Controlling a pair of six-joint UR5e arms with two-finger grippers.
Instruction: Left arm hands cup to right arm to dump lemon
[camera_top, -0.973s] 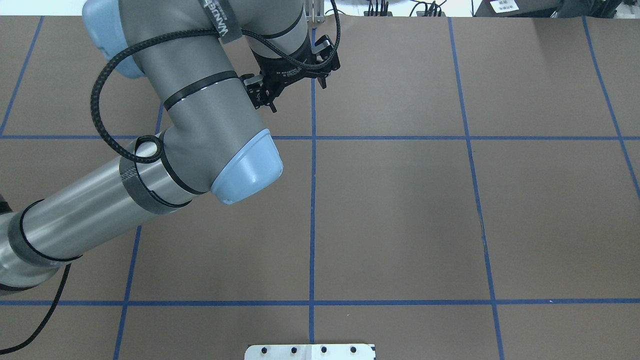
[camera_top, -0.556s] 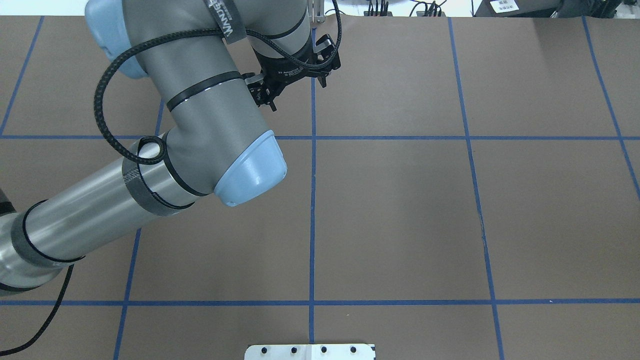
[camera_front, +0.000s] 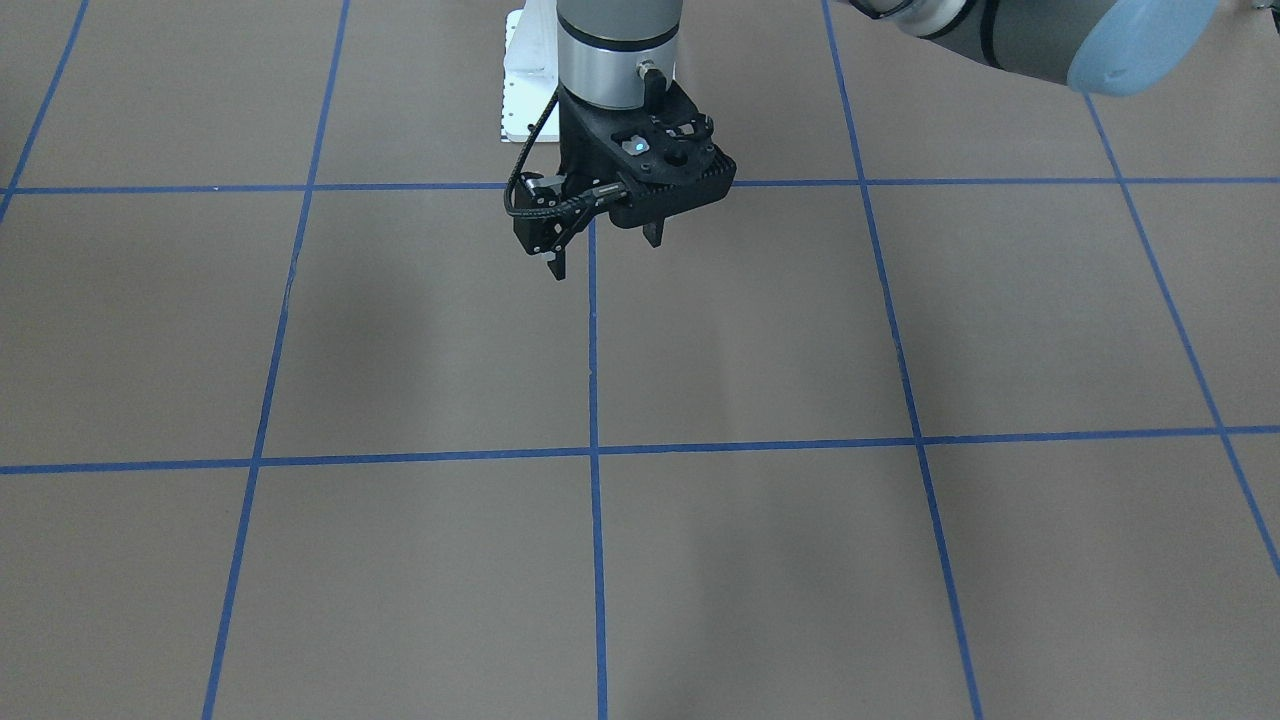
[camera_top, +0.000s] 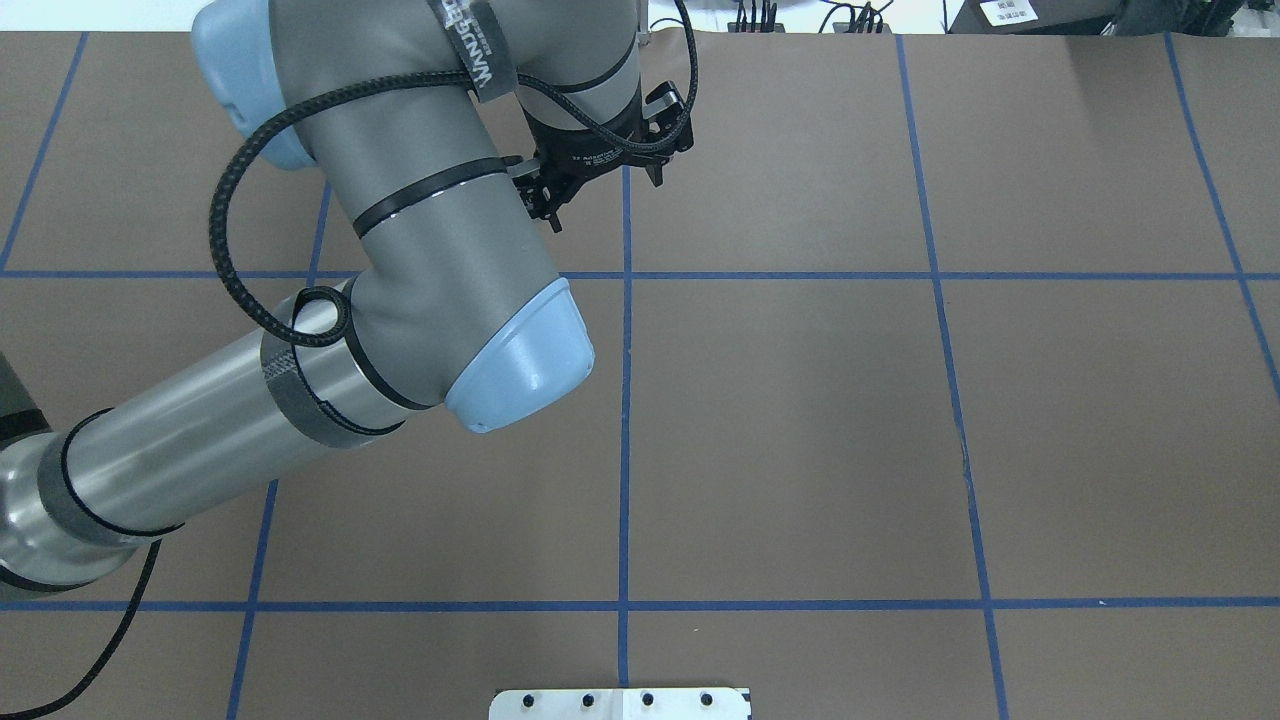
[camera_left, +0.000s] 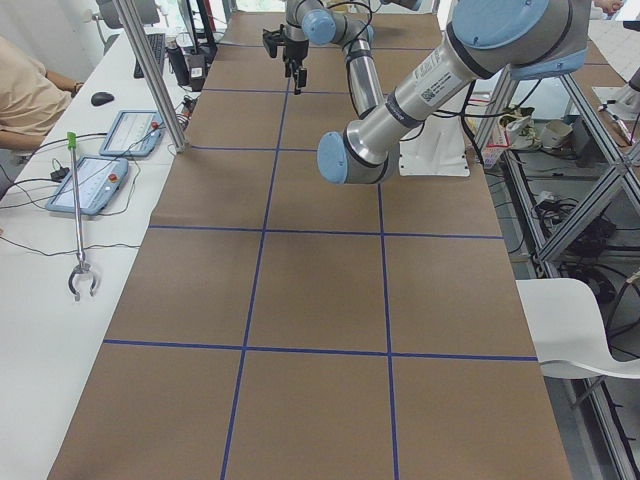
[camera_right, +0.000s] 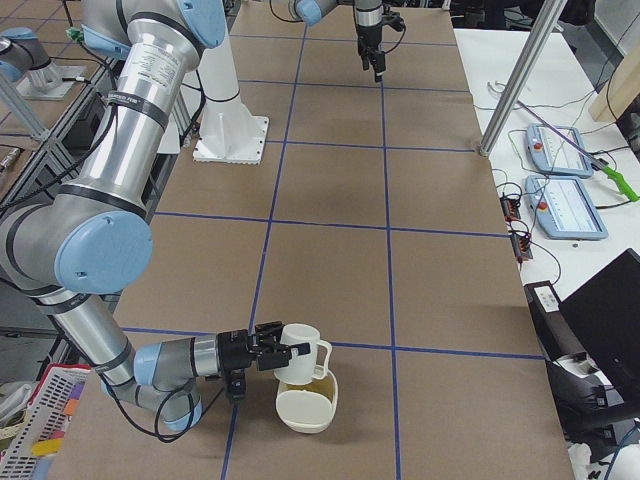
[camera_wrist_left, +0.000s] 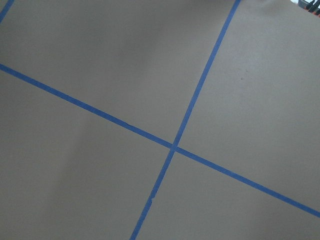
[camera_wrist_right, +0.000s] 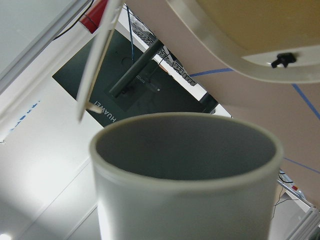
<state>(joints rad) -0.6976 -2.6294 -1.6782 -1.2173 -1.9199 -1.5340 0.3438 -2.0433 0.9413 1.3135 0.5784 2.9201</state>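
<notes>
The white cup (camera_right: 300, 348) hangs off the table at the tip of my right gripper (camera_right: 268, 352), just above a cream bowl (camera_right: 305, 408). From that side view I cannot tell whether the right gripper is shut. The right wrist view is filled by the cup (camera_wrist_right: 185, 175). Its greyish inside looks empty, and the bowl's rim (camera_wrist_right: 235, 55) is close by. A faint yellowish thing (camera_right: 319, 377), perhaps the lemon, shows at the bowl's rim under the cup. My left gripper (camera_top: 605, 200) is open and empty above the table's far middle. It also shows in the front-facing view (camera_front: 605, 257).
The brown table (camera_top: 800, 420) carries a grid of blue tape lines. A white base plate (camera_top: 620, 703) sits at the near edge. A metal post (camera_right: 520, 80) and teach pendants (camera_right: 565, 210) stand on the side bench. A seated person (camera_left: 30, 85) is beside it.
My left arm has barely moved. Its gripper has stayed open and empty.
</notes>
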